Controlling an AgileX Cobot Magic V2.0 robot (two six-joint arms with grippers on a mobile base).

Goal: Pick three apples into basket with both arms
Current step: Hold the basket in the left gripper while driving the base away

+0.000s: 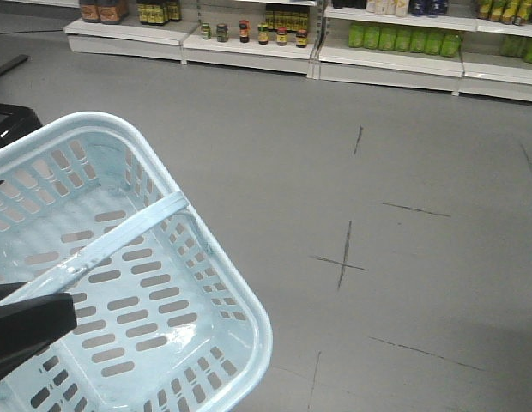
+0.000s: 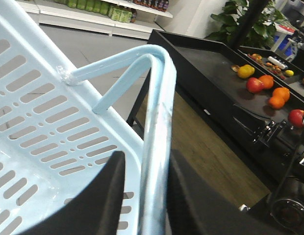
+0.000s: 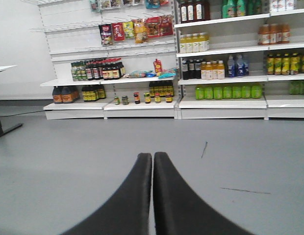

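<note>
The left gripper has its jaws clamped on the swing handle of the basket, which hangs empty above the grey floor. Red apples lie among oranges on the black tabletop, well apart from the basket. The right gripper shows its jaws pressed together, holding nothing. I judge that picking has not yet begun; next, that arm must open over an apple. The labels on the shelves are too small to read.

You will find the basket pale blue-white, patterned with rows of slots. Your left hand and right hand are both black. The floor is grey, marked with dark scuff lines; far shelves white.
</note>
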